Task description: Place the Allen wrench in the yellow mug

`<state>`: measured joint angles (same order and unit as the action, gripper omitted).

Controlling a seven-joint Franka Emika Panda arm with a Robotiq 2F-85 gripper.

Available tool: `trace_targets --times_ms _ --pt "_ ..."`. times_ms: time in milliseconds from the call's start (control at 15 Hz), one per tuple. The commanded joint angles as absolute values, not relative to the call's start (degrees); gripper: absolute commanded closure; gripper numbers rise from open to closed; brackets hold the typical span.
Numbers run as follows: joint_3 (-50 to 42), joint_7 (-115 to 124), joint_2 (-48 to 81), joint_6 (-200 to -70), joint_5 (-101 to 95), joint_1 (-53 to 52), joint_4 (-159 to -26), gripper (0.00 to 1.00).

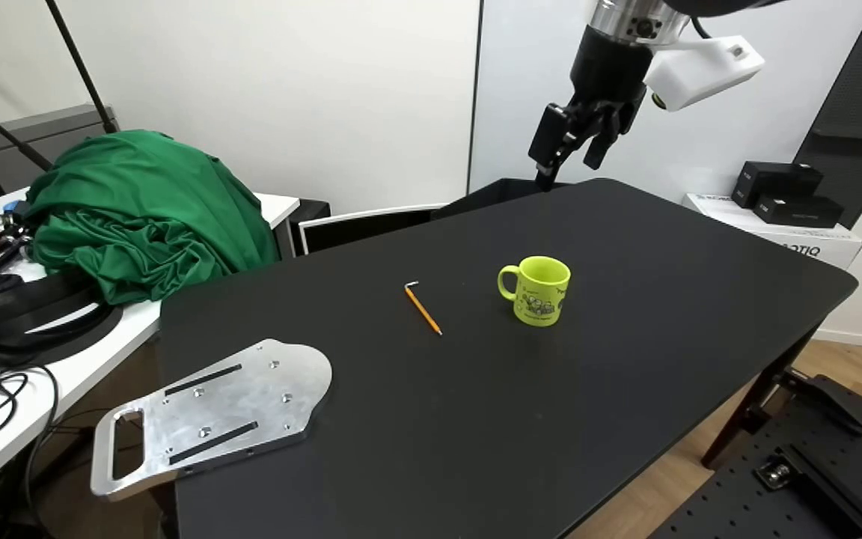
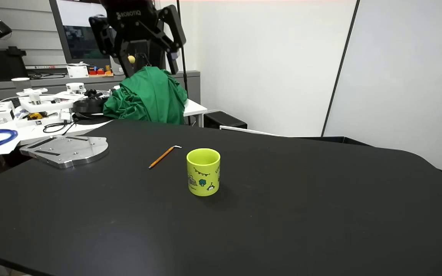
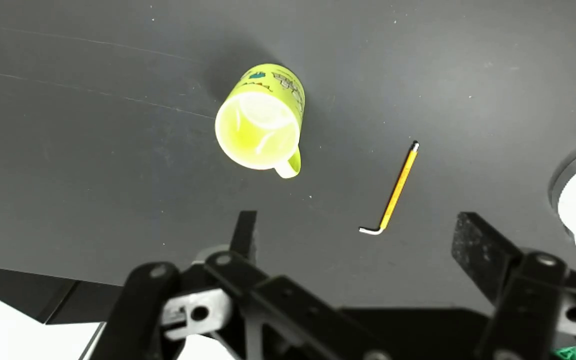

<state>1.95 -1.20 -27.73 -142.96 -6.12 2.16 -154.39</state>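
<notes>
Five entries, left to right by an exterior view; cloth (image 1: 147, 217): no risk I can name; green, rumpled, heaped in a dome; plate (image 1: 244, 404): a skewed descent could bring my gripper (image 3: 360, 240) against it; silvery, presumably machined metal, slotted, drilled, rounded at one end; wrench (image 1: 425, 312): flat on the dark, finely scratched table (image 1: 416, 434), not yet picked up; being so thin, it may slip under my pads (image 3: 483, 255), or I may strike the table reaching low enough for it; gripped near its bent tip, it could swivel; straight orange shaft, bare metallic ends, one hooked; mug (image 1: 539, 292): upright, apart from the wrench; a low carry could snag the handle (image 1: 501, 283), which faces that way; a wrench lowered crosswise could jam across the top or drop outside; yellow-green, glossy, cylindrical, printed with small pictures; gripper: jaws well apart, holding nothing, high over the table; my wrist view shows the wrench between the pads though it lies far below, so misjudged depth is, to my mind, the likeliest fault; black, jointed links, flat scuffed pads.
</notes>
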Motion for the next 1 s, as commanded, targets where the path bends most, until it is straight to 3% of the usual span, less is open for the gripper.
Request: trace_targets --times_ms 0,933 --pt "2.68 0.84 -23.38 -142.49 -6.86 2.37 -150.76 0.00" --pt "6.14 19.33 2.77 -138.80 -12.72 0.67 -127.96 0.00"
